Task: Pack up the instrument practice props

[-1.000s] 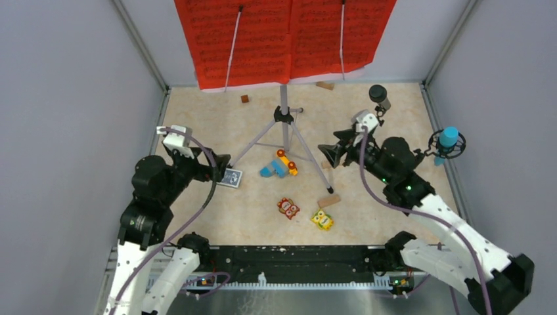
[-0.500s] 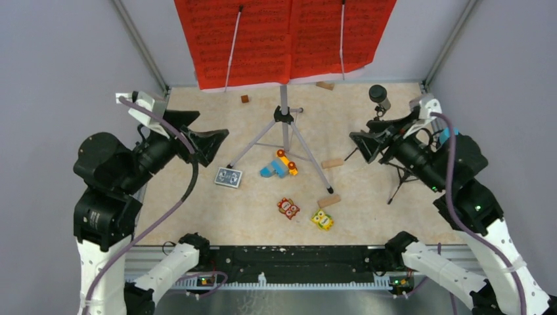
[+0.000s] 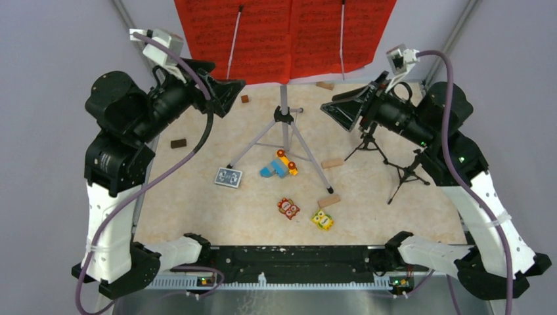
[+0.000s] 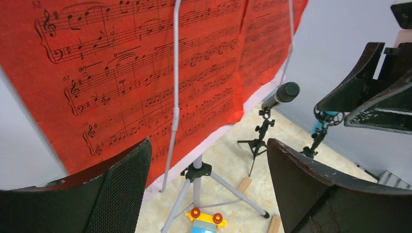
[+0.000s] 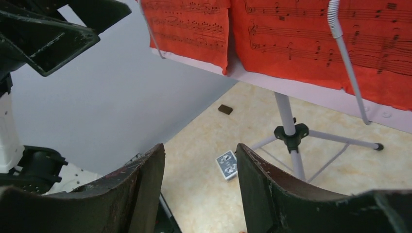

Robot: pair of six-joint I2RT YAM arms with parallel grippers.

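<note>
A music stand (image 3: 284, 117) stood at the back centre of the desk (image 3: 197, 210), its silver tripod legs spread on the pale surface. Red music sheets (image 3: 282, 39) covered its upper part, pinned by two thin silver holder arms. To the stand's right, two small black mic tripods (image 3: 369, 139) (image 3: 406, 174) stood near each other. In the left wrist view one carried a dark microphone (image 4: 283, 92) and the other a blue microphone (image 4: 319, 125); from above, the right arm hid both microphones.

The left end effector (image 3: 220, 84) hung in the air just left of the sheets' lower corner, jaws spread wide and holding nothing. The right end effector (image 3: 345, 106) hung right of the stand's post, above the mic tripods, its jaws also apart and empty. Both pointed inward toward the stand.

Between the tripod legs lay colourful toy blocks (image 3: 281, 164), with two more (image 3: 288, 208) (image 3: 322, 220) nearer the arm bases. A blue-patterned card deck (image 3: 228, 176) lay left of the legs.
</note>
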